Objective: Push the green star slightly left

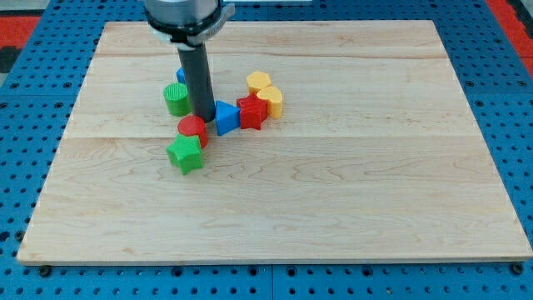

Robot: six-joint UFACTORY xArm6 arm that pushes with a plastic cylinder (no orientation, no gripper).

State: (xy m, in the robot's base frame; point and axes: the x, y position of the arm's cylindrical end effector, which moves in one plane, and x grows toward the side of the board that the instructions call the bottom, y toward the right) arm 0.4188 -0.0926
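Camera view shows you a wooden board [333,192] on a blue pegboard [25,100], with all the blocks clustered left of centre. Your green star [185,153] is the nearest block of the group, sitting at the cluster's near-left corner. A red cylinder [192,128] touches it from just behind and slightly to the right.

My tip [203,117] comes down just behind that red cylinder, so the star lies near and a little left of the tip, with the cylinder between them. The tip is not touching the star. The arm ends in a plain dark rod, so there is nothing to open or close and it holds nothing.

Left of the rod you see a green cylinder [176,99], and a blue block [181,75] peeks out behind it, shape unclear. Right of the tip sits a blue triangle [226,117], then a red star [252,111] touching it. Two yellow blocks [259,82] [271,101] sit at the far right of the cluster, against the red star.
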